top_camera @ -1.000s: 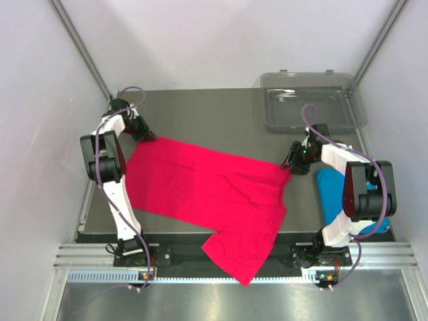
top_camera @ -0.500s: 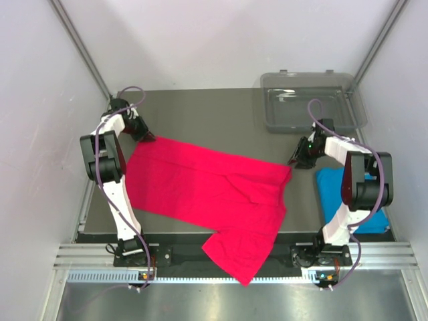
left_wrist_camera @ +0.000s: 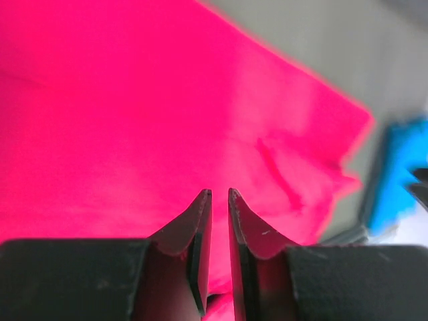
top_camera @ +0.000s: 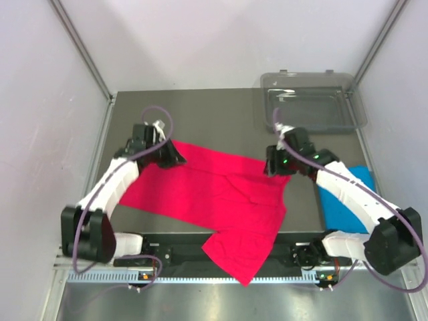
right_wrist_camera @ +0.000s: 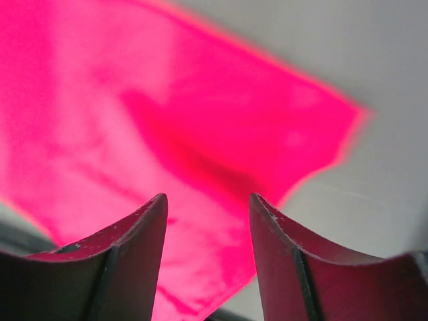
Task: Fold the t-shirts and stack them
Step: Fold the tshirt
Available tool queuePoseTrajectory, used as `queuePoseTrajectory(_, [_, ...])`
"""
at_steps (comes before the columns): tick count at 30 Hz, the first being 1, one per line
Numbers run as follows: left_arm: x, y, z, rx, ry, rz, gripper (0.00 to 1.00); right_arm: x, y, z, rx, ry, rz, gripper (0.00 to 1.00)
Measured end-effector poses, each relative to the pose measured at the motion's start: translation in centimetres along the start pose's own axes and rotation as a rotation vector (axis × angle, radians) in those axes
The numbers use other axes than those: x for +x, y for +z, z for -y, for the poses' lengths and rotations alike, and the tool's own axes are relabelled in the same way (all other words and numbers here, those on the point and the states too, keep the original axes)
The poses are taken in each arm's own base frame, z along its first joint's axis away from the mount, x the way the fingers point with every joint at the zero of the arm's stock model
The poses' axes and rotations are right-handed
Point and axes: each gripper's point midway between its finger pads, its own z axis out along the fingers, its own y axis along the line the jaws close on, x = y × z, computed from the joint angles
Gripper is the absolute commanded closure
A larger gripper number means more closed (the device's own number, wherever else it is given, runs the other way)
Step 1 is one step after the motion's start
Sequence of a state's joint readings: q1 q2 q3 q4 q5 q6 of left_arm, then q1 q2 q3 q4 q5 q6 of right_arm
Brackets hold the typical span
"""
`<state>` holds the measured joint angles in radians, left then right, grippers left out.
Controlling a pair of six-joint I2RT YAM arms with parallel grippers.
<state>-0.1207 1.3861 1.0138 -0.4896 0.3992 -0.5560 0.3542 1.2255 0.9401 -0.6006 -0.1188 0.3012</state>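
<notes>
The crimson shirt (top_camera: 214,190) stretches left to right beneath the near-closed left gripper (top_camera: 176,158), holding nothing, and the spread right gripper (top_camera: 269,165), both in the air.

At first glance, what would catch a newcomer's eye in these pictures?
The crimson-pink t-shirt lies spread across the middle of the table, one corner hanging over the near edge. In the air above it are the left gripper, shut, and the right gripper, open. A blue t-shirt lies at the right edge.
</notes>
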Motion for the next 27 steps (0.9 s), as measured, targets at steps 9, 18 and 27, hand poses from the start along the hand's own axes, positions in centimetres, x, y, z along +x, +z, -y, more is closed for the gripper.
queuePoseTrajectory(9, [9.2,-3.0,-0.2,0.098,-0.11,-0.045,0.73,8.8,2.3,-8.3,-0.002,-0.383,-0.167,0.52])
queuePoseTrajectory(18, [9.7,-5.4,1.2,0.17,-0.115,0.001,0.73,12.8,6.2,-8.7,0.187,-0.516,-0.265,0.5])
queuePoseTrajectory(27, [10.8,-6.0,0.7,0.147,-0.122,-0.025,0.73,11.2,8.0,-7.9,0.314,-0.554,-0.212,0.63])
